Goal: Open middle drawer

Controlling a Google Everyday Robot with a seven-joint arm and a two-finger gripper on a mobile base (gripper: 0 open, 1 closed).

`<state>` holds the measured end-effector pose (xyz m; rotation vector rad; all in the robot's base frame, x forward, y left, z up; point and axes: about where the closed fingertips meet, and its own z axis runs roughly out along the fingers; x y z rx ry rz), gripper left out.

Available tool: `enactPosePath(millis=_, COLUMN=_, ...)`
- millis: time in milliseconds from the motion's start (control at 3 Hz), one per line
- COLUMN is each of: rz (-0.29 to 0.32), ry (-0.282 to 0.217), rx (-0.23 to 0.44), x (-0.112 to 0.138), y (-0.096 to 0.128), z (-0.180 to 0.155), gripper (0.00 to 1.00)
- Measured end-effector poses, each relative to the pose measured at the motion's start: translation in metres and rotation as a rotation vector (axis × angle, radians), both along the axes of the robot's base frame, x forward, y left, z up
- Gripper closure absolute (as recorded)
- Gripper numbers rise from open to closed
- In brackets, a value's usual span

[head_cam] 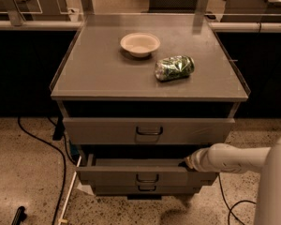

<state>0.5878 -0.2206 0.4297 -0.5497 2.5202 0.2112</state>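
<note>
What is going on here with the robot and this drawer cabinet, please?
The robot's arm reaches in from the right of the view, and its gripper is at the right end of the middle drawer, just behind its front panel. That drawer stands partly pulled out. A bowl and a green can on its side sit on the cabinet top.

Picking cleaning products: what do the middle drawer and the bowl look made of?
Middle drawer: likely painted metal, matte grey, flat thin panel. Bowl: maybe paper or plastic, matte cream, thin rim. The gripper sits at the drawer's right top edge.
</note>
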Motion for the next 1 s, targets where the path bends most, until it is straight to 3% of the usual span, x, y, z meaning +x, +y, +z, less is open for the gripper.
enactPosePath(millis=333, rz=0.057, ry=0.025, rx=0.044, x=-0.017, y=-0.003, z=-0.002, gripper=1.0)
enactPosePath(millis=1000, rz=0.093, ry=0.041, rx=0.102, x=-0.038, y=-0.009, z=-0.007, gripper=1.0)
